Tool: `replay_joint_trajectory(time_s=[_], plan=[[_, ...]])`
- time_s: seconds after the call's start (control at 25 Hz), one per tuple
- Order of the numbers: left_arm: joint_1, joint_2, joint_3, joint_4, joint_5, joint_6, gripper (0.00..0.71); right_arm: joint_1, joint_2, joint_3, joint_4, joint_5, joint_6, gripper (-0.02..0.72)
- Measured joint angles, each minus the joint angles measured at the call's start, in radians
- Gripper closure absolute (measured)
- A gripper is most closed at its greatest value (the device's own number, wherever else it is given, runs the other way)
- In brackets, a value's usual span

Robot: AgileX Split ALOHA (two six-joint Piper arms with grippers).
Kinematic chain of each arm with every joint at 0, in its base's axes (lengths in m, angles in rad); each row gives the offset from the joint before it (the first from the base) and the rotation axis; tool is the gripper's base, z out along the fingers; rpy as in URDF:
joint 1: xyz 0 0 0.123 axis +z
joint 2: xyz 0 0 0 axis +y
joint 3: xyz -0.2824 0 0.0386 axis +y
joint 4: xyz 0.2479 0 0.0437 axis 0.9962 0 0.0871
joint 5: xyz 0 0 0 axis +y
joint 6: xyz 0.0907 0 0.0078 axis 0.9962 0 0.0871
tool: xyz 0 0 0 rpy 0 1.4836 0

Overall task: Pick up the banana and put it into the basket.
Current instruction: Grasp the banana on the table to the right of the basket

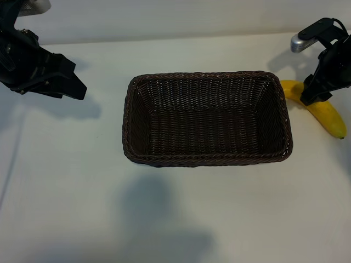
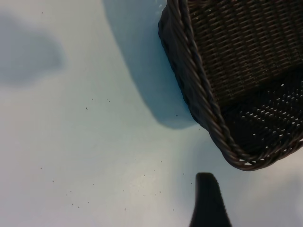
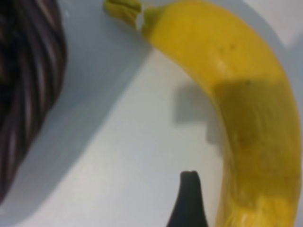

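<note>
Banana lying beside the basket; we are seeing the right gripper hovering over it, fingers spread, grasping nothing; left gripper idling open.

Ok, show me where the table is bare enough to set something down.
Free: the wide table strip in front of the basket, and the patch between it and the left hand. Crowded: the right side, where the right hand hangs over the banana.
</note>
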Motion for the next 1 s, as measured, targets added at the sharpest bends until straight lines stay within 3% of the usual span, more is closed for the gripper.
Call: replay_joint_trajectory(time_s=[1.0], plan=[[0.000, 0.000, 0.000, 0.000, 0.000, 0.003, 0.208, 0.000, 0.078, 0.000, 0.000, -0.043, -0.016, 0.117]])
